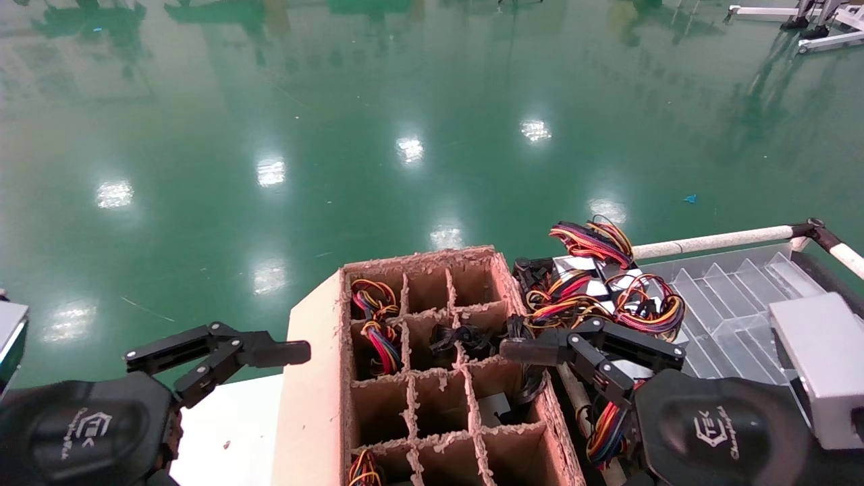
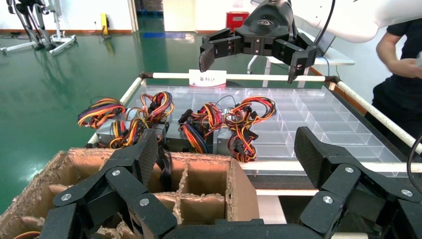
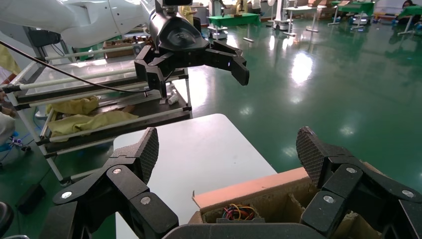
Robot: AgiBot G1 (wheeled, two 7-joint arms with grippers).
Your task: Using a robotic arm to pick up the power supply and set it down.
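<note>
A cardboard box [image 1: 317, 378] with divider cells stands before me. In a right-hand cell a small grey metal box, the power supply [image 1: 495, 407], shows partly, sunk below the rim. A bunch of black cables [image 1: 464, 336] lies over the dividers just beyond it. My right gripper [image 3: 226, 149] hovers open above the box's right edge, its far finger [image 1: 533, 349] reaching over the cells near the black cables; it holds nothing. At the box's left side my left gripper [image 2: 226, 149] is open and empty too, with its far finger [image 1: 280, 352] by the box's flap.
Silver boxes with red-yellow-orange wire bundles [image 1: 601, 283] are piled on a clear partitioned tray [image 1: 736, 297] to the right, framed by a white rail [image 1: 709, 239]. More coloured wires [image 1: 374, 324] fill left cells. A white table [image 1: 229, 432] lies left; a person [image 2: 403, 74] stands beyond the tray.
</note>
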